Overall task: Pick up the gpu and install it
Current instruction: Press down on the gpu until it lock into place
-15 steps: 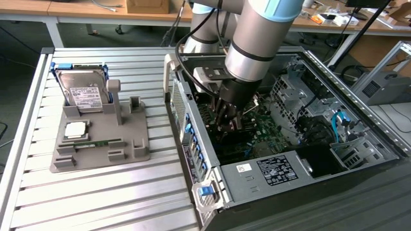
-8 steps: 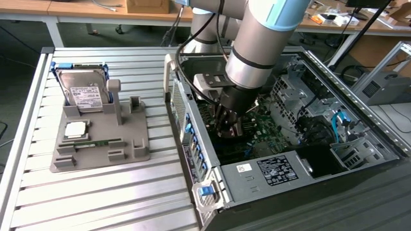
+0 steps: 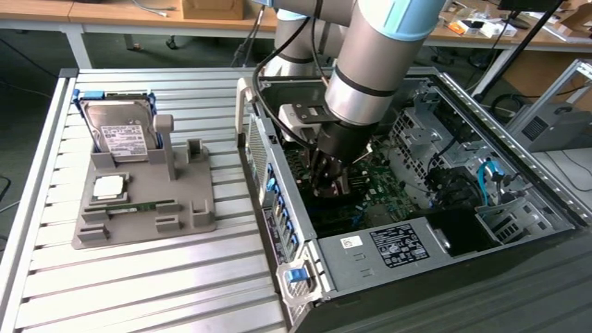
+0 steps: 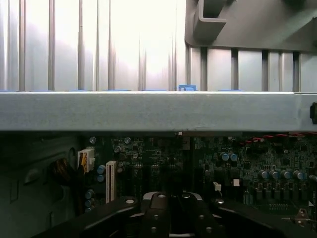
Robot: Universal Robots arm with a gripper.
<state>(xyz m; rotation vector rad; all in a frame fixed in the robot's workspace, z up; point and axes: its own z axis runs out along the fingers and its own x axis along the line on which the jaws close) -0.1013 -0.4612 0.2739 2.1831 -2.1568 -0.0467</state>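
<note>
My gripper [image 3: 326, 186] is lowered deep into the open computer case [image 3: 407, 243], just above the green motherboard [image 3: 370, 187]. In the wrist view its dark fingers [image 4: 148, 213] stand pressed together, with the motherboard [image 4: 257, 163] and its white connectors beyond them. The gpu is hidden. I cannot tell whether a card sits between the fingers or under them. On the grey parts tray [image 3: 138, 208] the small upright holder [image 3: 194, 151] stands empty.
The tray on the slatted table [image 3: 138, 291] also carries a silver hard drive [image 3: 120, 135], a square chip [image 3: 109, 186] and a narrow green memory stick [image 3: 134, 206]. The case's side wall [image 4: 148, 111], drive cages [image 3: 421, 139] and blue cables [image 3: 490, 173] stand clear of the gripper.
</note>
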